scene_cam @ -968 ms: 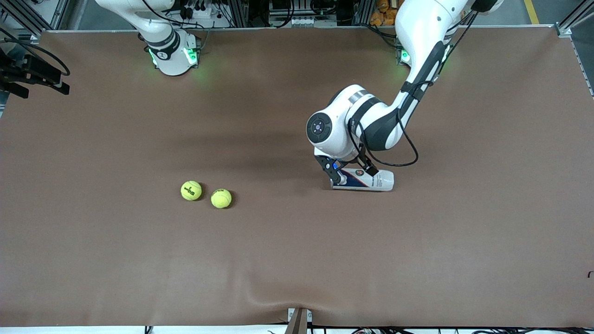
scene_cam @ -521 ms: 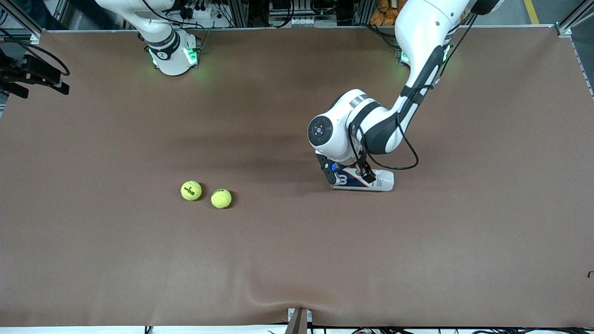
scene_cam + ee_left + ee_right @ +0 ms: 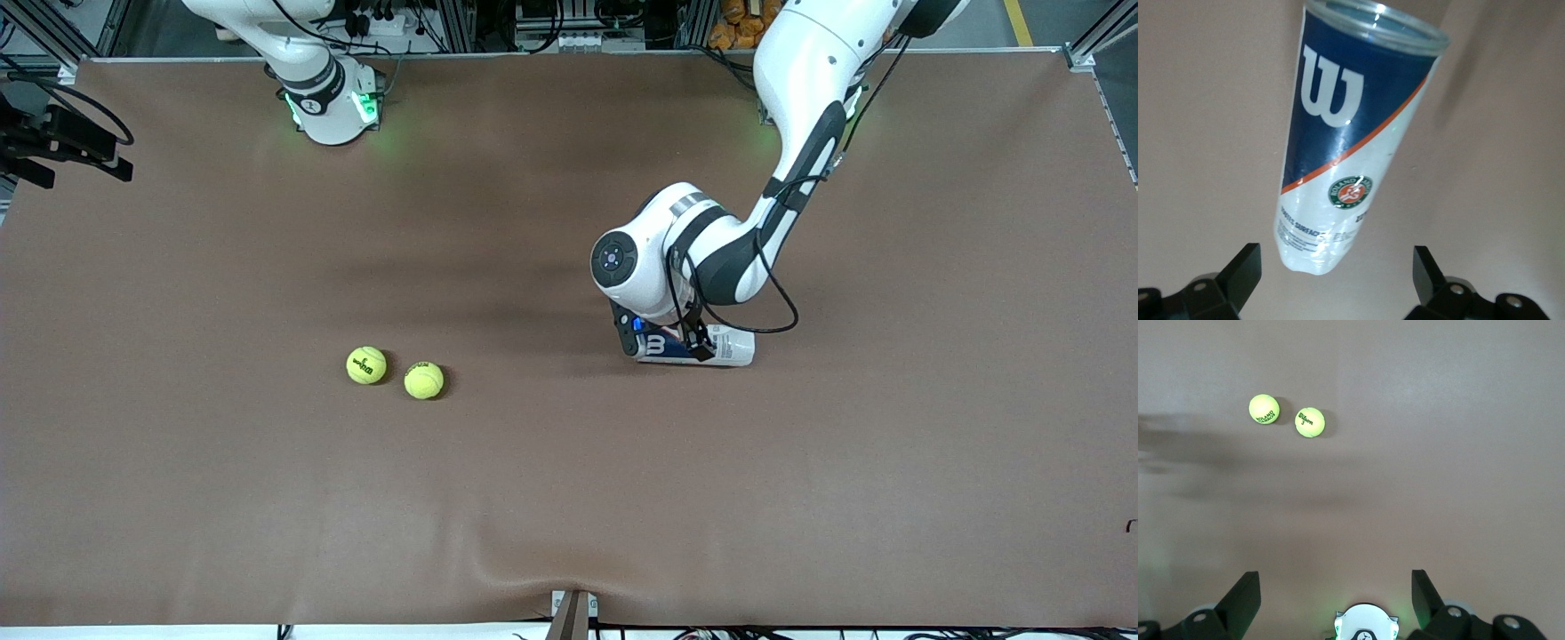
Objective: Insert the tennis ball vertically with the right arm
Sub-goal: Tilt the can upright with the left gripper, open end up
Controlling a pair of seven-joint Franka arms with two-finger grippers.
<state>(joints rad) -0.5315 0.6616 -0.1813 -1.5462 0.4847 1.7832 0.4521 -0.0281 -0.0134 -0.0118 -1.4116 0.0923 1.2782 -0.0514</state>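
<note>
Table: brown surface, bearing two balls and one can.
Tennis balls: two yellow ones lie side by side on the table toward the right arm's end; first ball and second ball sit just beside each other, the second slightly nearer the front camera. Both also show in the right wrist view, first ball marked Wilson 3, second ball printed with dark lettering.
Can: clear plastic tennis-ball can lies on its side on the table, well apart from the balls, toward the left arm's end. Its label is navy with a white W, an orange stripe and a round red-and-green emblem. Open rim points toward the balls' end.
Left gripper: low over the can, jaws apart and straddling the can's closed end; in the left wrist view the fingertips stand clear of the can on either side, not touching it.
Right gripper: high over the table near its arm's base, waiting, jaws apart with nothing between them, looking down on the two balls.
</note>
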